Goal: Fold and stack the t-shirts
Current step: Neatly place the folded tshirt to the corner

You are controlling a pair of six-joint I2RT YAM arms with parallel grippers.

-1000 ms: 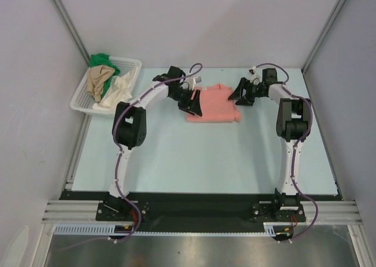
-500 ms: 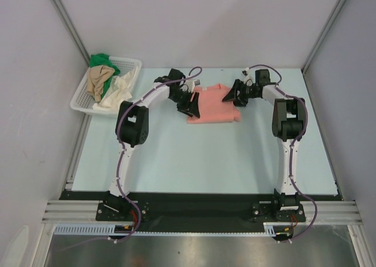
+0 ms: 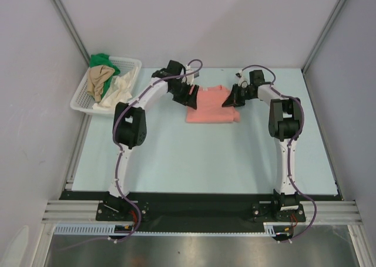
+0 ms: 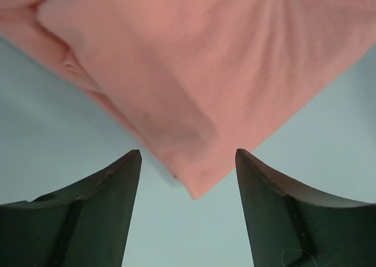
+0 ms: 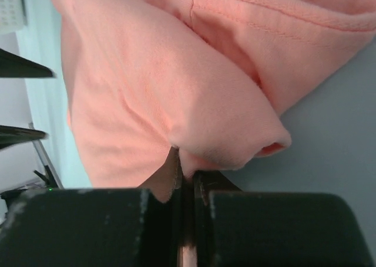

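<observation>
A partly folded salmon-pink t-shirt lies on the pale mat at the far middle. My left gripper is at its far left corner. In the left wrist view that gripper is open, and a pointed corner of the pink shirt lies between the fingers without touching them. My right gripper sits at the shirt's right edge. The right wrist view shows it shut on a pinched fold of the pink cloth. Green, tan and cream shirts lie in the basket.
The white lattice basket stands at the far left corner of the mat. Grey walls and metal posts close in the back and both sides. Both arm bases sit on the black rail at the near edge.
My right gripper moved left onto the shirt's right edge and shut on a fold of it. The left gripper shifted toward the shirt's far left corner and stays open.
</observation>
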